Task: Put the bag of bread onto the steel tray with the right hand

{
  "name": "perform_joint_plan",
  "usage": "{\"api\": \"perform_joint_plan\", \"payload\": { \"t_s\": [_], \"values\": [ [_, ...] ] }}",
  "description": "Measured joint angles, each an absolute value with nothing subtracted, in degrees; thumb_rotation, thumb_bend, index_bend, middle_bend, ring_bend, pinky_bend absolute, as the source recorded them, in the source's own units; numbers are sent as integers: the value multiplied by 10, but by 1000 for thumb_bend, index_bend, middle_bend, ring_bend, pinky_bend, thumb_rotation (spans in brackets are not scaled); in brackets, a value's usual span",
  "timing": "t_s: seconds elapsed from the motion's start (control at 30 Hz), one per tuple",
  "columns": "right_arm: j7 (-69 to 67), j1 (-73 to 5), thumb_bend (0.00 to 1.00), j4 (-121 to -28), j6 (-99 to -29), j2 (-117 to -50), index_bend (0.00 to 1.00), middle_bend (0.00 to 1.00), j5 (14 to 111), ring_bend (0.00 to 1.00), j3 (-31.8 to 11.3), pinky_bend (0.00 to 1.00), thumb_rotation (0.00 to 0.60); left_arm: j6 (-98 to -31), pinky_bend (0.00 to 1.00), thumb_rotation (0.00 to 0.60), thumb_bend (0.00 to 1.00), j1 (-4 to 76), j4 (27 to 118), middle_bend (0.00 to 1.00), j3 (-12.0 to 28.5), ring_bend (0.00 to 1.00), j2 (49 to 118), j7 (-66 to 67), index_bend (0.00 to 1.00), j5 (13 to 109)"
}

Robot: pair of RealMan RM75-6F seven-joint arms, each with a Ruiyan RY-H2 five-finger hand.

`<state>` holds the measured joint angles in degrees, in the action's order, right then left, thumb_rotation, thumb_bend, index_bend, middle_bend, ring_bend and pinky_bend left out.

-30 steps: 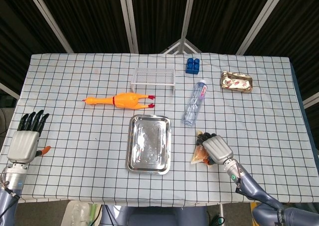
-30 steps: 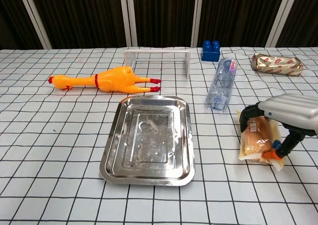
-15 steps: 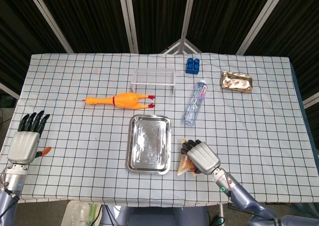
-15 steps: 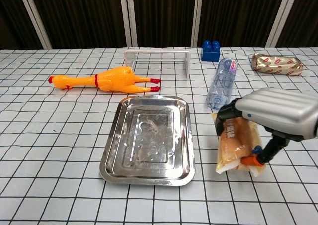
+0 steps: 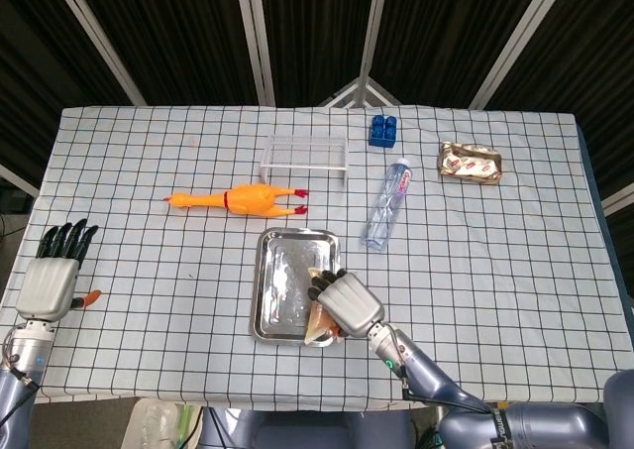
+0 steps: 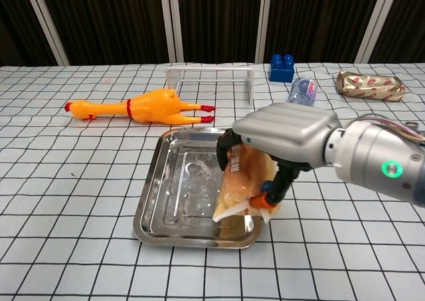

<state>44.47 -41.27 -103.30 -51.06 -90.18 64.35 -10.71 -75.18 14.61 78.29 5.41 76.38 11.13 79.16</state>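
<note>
Crinkly plastic bag of bread (image 6: 240, 185) looks light and squishy, sagging over the steel tray (image 6: 174, 201) at its 4 o'clock edge; right hand (image 6: 287, 136) fingers clamp its top, a sensible hold. Left hand (image 5: 52, 276) idles, fingers loose.

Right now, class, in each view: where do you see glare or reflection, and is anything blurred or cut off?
Chest view: the steel tray mirrors light in pale streaks, the right hand looms large and sharp, its forearm cut by the frame edge. Head view: the tray gleams, everything is small but crisp, the background dark; the left hand sits near the frame edge.
</note>
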Motion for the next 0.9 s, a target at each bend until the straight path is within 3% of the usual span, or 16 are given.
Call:
{"api": "perform_joint_plan", "payload": {
  "t_s": [0.13,0.2,0.27,0.33,0.4,0.47,0.63,0.9],
  "values": [
    [464,-452,301,-1017,-505,-929,387,439,595,359,-126,672,600,-746,0,600,19,148,780,0,56,0,764,110,0,785],
    [468,-463,301,-1008,-503,-936,328,425,582,354,-129,672,600,-743,0,600,19,149,780,0,57,0,763,107,0,780],
    [470,-473,301,-997,-502,-944,113,309,570,268,-130,643,600,-741,0,600,19,149,779,0,59,0,763,106,0,776],
    [468,-478,301,-990,-506,-951,5,164,563,130,-129,562,600,-738,0,600,19,150,779,0,60,0,763,105,0,774],
    [462,-479,300,-989,-511,-953,0,51,561,27,-127,473,600,-737,0,600,19,151,778,0,59,0,763,107,0,773],
    [459,-479,299,-990,-521,-953,0,2,561,0,-124,385,600,-736,0,600,19,152,779,0,58,0,764,108,0,774],
    [475,-477,260,-1008,-559,-941,0,0,561,0,-113,275,600,-738,0,600,19,151,782,0,55,0,764,111,0,775],
    [501,-454,207,-1086,-630,-897,0,0,568,0,-84,207,600,-745,0,600,19,150,790,0,49,0,763,114,0,785]
  ]
}}
